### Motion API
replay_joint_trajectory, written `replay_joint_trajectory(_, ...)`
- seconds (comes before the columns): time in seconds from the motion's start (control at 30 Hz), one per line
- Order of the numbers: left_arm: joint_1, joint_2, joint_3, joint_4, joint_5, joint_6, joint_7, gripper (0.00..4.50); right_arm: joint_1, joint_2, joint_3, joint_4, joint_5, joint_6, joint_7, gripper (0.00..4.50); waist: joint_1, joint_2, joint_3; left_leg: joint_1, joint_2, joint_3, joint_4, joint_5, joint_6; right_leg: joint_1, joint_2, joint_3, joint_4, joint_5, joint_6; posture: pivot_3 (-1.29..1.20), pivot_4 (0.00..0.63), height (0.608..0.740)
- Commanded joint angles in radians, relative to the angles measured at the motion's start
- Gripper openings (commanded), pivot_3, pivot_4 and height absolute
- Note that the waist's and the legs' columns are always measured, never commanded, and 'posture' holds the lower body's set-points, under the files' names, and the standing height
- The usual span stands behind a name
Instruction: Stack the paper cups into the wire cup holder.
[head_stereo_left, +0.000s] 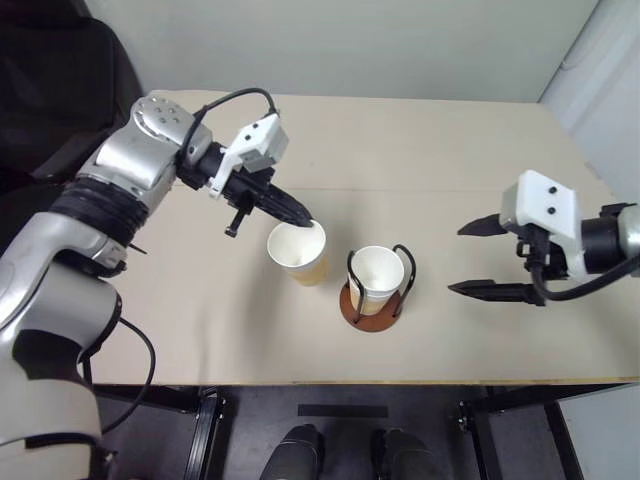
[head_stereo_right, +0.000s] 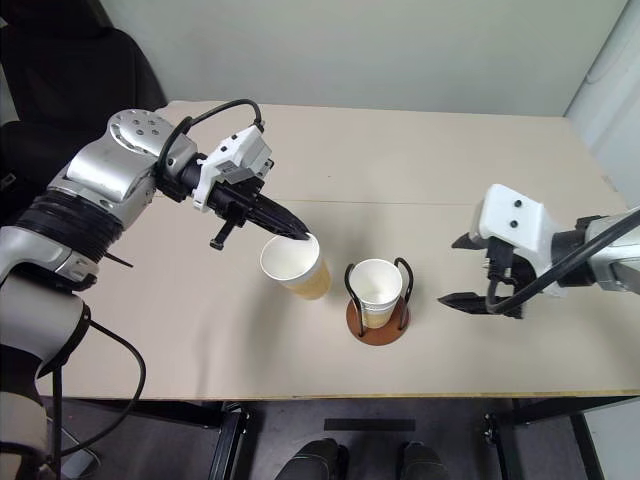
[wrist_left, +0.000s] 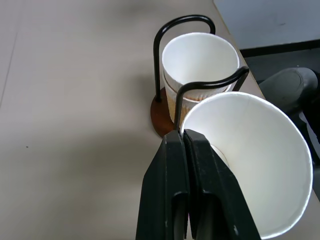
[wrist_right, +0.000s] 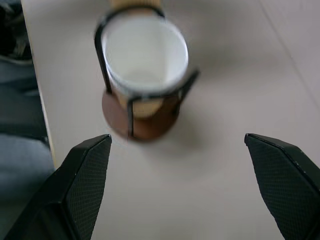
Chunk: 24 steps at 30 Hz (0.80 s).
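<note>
Two paper cups (head_stereo_left: 297, 252), 1 wire cup holder (head_stereo_left: 375, 300)

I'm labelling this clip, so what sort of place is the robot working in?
Probably a lab or test room, not a home: a bare beige tabletop on a black metal frame, plain pale walls, and a black office chair beside it.

Left tool (head_stereo_left: 308, 222) pinches a tilted paper cup (head_stereo_left: 298, 253) beside the wire cup holder (head_stereo_left: 374, 301).

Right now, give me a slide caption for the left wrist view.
Left gripper shut on the rim of a paper cup, beside the wire cup holder already holding a cup.
</note>
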<state>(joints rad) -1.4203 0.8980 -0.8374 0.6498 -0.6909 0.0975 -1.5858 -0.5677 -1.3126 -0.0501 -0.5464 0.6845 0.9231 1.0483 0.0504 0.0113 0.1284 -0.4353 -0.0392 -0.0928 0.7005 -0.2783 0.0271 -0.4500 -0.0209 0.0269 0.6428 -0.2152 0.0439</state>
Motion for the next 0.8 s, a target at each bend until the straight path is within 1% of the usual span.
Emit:
replay_joint_trajectory(0.03, -0.055, 0.014, 0.036, -0.008, -0.024, 0.000, -0.029, 0.04, 0.038, -0.042, -0.091, -0.003, -0.017, -0.049, 0.050, 4.36, 0.000, 0.000, 0.000, 0.000, 0.000, 0.000, 0.000, 0.000, 0.000, 0.000, 0.000, 0.000, 0.000, 0.000, 0.000, 0.00, 0.150, 0.740)
replay_joint_trajectory(0.1, -0.073, 0.004, 0.037, 0.007, -0.027, -0.003, -0.029, 0.04, 0.050, -0.049, -0.121, -0.008, -0.005, -0.046, 0.057, 4.36, 0.000, 0.000, 0.000, 0.000, 0.000, 0.000, 0.000, 0.000, 0.000, 0.000, 0.000, 0.000, 0.000, 0.000, 0.000, 0.00, 0.150, 0.740)
replay_joint_trajectory(0.4, -0.151, -0.088, 0.020, 0.081, -0.038, -0.045, -0.029, 0.04, -0.050, -0.067, -0.218, -0.025, 0.100, 0.049, 0.026, 4.36, 0.000, 0.000, 0.000, 0.000, 0.000, 0.000, 0.000, 0.000, 0.000, 0.001, 0.000, 0.001, 0.000, 0.000, 0.000, 0.00, 0.150, 0.740)
replay_joint_trajectory(0.7, -0.212, -0.199, 0.010, 0.184, -0.035, -0.102, -0.029, 0.04, -0.098, -0.108, -0.312, -0.075, 0.223, 0.191, -0.056, 4.36, 0.004, -0.001, 0.001, 0.000, 0.000, 0.001, 0.000, 0.000, 0.000, 0.001, -0.001, 0.001, 0.000, 0.000, 0.002, 0.00, 0.150, 0.740)
replay_joint_trajectory(0.8, -0.249, -0.220, 0.009, 0.230, -0.033, -0.120, -0.029, 0.04, -0.107, -0.121, -0.347, -0.097, 0.275, 0.239, -0.085, 4.36, 0.005, -0.001, 0.002, -0.001, 0.000, 0.001, 0.000, 0.000, 0.000, 0.000, 0.000, 0.001, 0.000, 0.000, 0.002, 0.00, 0.150, 0.740)
